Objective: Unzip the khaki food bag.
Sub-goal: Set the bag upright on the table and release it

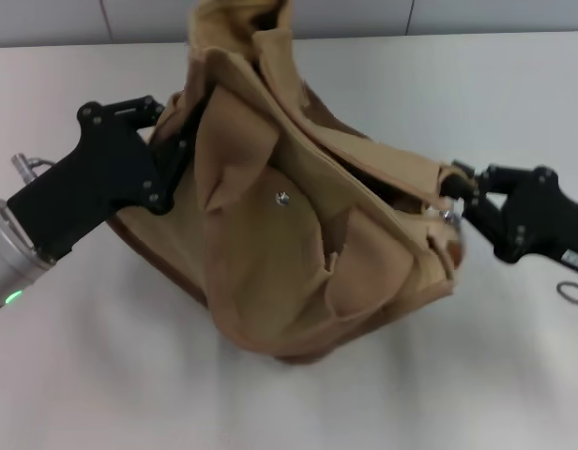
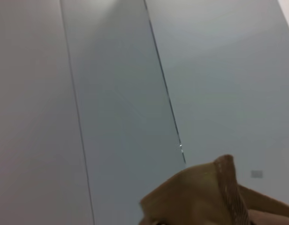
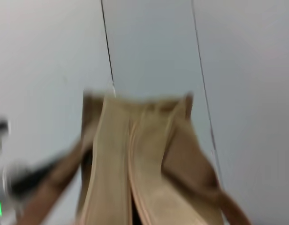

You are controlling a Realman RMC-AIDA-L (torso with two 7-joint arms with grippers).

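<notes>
Khaki food bag (image 1: 298, 253) slumped on white table (image 1: 101, 375), between both arms. Left gripper (image 1: 172, 155) clamps bag's left end, bracing it. Right gripper (image 1: 455, 199) pinched at bag's fabric (image 1: 448, 217) at right end. Step: turning and straightening bag in progress. Next: swing bag's right end back, then release with both grippers.

A white table (image 1: 129, 375) carries the slumped khaki food bag (image 1: 298, 253).
</notes>
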